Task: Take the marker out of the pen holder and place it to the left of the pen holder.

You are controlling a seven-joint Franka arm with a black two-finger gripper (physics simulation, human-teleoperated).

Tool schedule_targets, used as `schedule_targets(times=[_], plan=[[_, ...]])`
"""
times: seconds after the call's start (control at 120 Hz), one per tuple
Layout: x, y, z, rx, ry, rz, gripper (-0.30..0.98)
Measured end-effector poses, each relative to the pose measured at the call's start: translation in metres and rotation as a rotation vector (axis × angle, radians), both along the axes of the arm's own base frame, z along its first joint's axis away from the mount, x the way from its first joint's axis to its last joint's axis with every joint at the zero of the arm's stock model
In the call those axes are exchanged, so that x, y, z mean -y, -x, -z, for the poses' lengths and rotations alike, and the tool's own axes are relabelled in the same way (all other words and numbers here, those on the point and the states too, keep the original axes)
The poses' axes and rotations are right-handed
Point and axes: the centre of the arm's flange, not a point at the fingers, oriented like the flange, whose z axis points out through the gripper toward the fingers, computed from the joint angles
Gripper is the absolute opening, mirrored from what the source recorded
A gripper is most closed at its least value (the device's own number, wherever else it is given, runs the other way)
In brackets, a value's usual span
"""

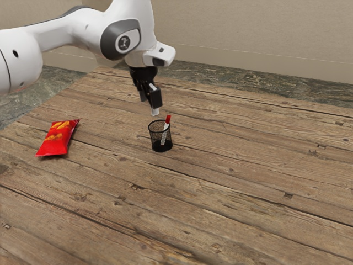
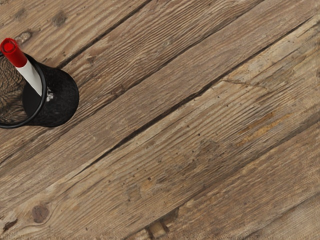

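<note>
ok, marker is in the pen holder, tilted, red cap end up and poking past the rim, white body running down inside the dark mesh. in the exterior view the cap leans to the exterior view's right side of the rim. the holder stands upright on the wooden table.

claw is in the air, pointing down, higher than the holder and near it. marker is lower than the claw and, in the exterior view, a bit to the exterior view's right of it. claw and marker are apart, no contact. marker is not in its grip. can't tell if the claw is wide or narrow from these pictures.

wrist view: holder sits off to one side, partly cut off by the picture edge, with the red cap facing up toward the camera and the white body slanting down into the holder. so holder and marker are off to the side of the hand, not centered in front of its camera. bare planks next to them.

other stuff: red chip bag with yellow-orange print, lying on the table to the exterior view's left of the holder, well apart from holder and claw. pale wall behind the table.
</note>
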Motion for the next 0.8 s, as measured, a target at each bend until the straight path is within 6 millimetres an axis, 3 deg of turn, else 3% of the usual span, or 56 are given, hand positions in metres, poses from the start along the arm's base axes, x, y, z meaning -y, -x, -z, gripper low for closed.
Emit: schedule_targets(times=[0.1,0.167,0.25,0.358,0.408,0.6,0.8], plan=[[0.001,0.005,0.002,-0.024,-0.006,0.000,0.62],[-0.011,0.001,0.016,-0.052,-0.012,-0.021,0.64],[-0.030,-0.023,0.047,-0.082,-0.018,-0.059,0.65],[-0.040,-0.061,0.106,-0.125,-0.024,-0.084,0.67],[-0.044,-0.075,0.122,-0.125,-0.023,-0.095,0.67],[-0.068,-0.116,0.143,-0.065,-0.022,-0.139,0.57],[-0.072,-0.141,0.171,-0.009,-0.003,-0.146,0.51]])
